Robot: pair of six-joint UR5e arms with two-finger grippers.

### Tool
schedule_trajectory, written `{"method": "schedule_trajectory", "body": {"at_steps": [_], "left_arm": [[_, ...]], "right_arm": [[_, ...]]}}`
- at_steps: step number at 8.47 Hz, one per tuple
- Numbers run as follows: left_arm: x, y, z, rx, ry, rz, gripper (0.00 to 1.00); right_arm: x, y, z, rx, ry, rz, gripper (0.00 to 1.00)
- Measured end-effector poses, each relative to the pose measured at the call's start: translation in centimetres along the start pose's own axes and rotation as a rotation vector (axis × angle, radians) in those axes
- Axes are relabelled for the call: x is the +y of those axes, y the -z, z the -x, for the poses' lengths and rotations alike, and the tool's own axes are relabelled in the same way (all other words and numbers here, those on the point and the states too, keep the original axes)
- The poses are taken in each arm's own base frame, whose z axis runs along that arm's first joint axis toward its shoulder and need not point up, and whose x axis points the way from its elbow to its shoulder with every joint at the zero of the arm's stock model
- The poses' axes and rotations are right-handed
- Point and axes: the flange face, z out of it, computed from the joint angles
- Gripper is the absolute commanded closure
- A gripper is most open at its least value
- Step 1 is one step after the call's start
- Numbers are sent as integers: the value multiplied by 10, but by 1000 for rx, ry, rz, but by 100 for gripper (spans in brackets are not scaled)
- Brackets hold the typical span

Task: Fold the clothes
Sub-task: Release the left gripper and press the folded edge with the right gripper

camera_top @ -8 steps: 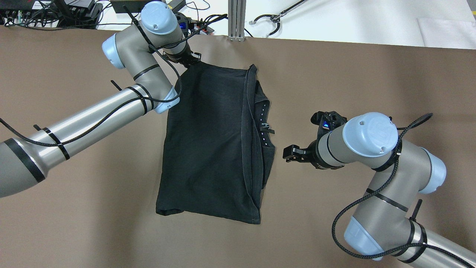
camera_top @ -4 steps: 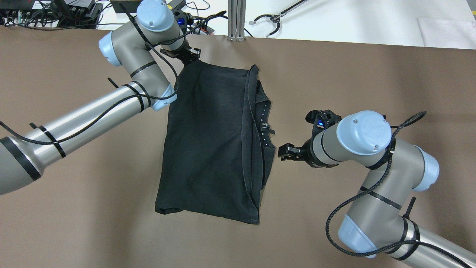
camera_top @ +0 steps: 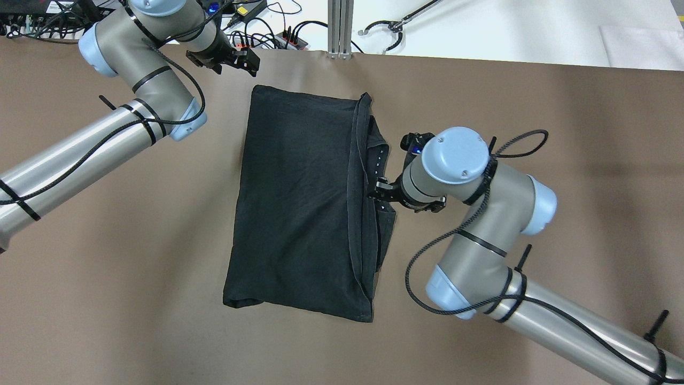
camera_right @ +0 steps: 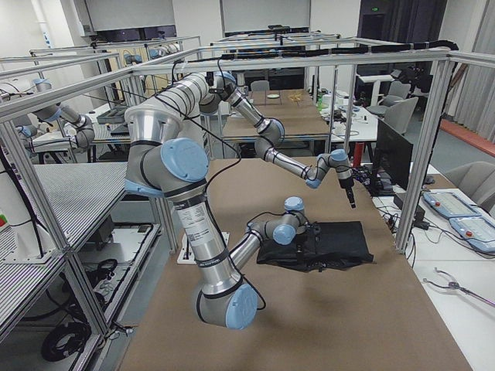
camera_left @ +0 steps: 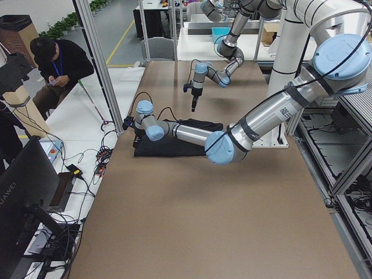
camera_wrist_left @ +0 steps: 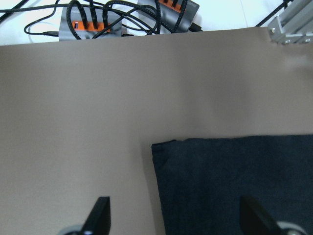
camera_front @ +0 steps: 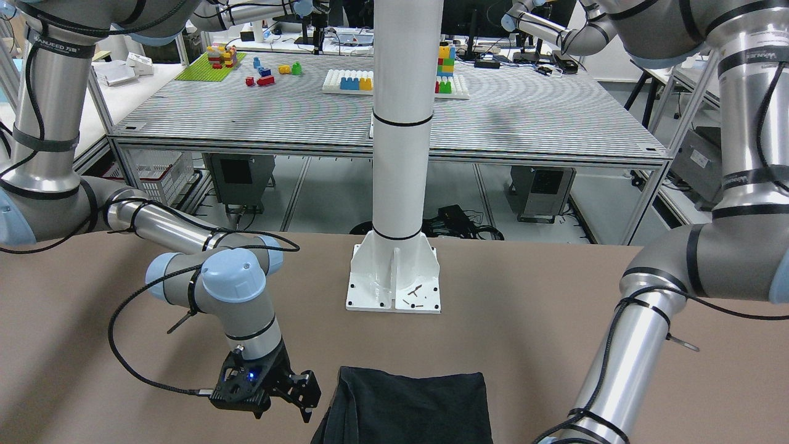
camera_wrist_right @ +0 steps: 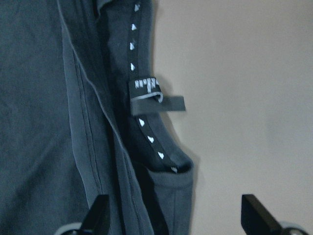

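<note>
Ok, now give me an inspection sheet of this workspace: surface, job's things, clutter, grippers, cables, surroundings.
Surface: brown table cover, flat, no marks seen.
Job's things: black garment, partly folded, lying flat, collar label at its right edge.
Clutter: small dark bits on the white base plate.
Grippers: left gripper open, off the garment past its far left corner; right gripper open at the collar edge, holding nothing.
Cables: black cable tied along each arm; power strips beyond the far edge.
Surroundings: neighbouring table with coloured blocks; a person nearby.
</note>
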Motion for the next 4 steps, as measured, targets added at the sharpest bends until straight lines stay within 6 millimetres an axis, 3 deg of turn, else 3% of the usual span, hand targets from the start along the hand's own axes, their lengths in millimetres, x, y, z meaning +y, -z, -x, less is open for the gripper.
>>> {"method": "schedule_trajectory", "body": {"at_steps": [2,4], "left_arm": [[13,1,13,7,-3,1,6],[19,3,17,12,-7,-3,6]], "right_arm": [[-44,-26,37,51,-13,-26,6],[-81,-48,60,84,-17,-55,6]]}}
